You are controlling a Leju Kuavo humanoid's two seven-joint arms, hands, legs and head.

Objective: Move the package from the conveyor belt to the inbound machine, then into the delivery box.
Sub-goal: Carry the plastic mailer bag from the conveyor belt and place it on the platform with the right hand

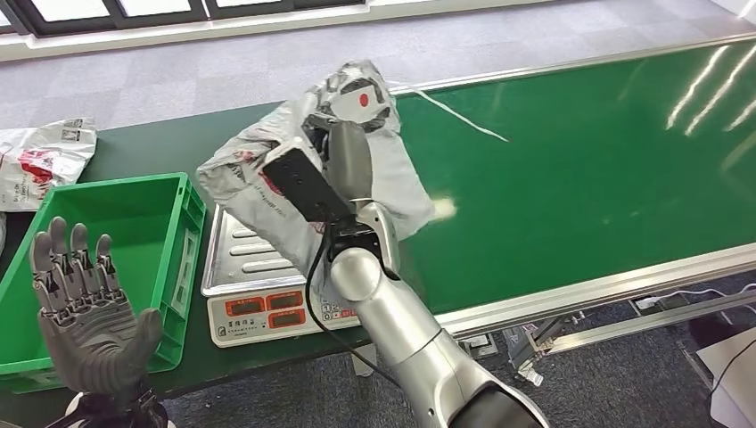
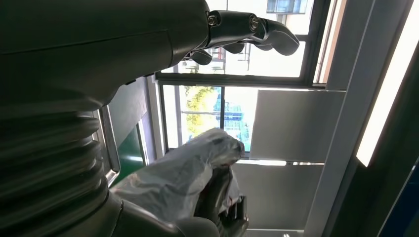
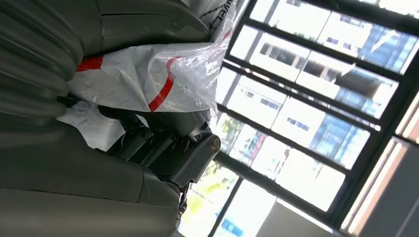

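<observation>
The head view looks forward and down from high on the robot onto the conveyor belt and scale, both arms entering from below. The left wrist view sits close behind the left hand, facing past its fingers toward the windows. The right wrist view sits tight behind the right hand, also facing windows beyond its fingers. All three views share the grey package.

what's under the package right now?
The package, held by the right robot hand, hangs over the scale and the green belt. The scale's ribbed plate and displays show; its far end is hidden by the package.
</observation>
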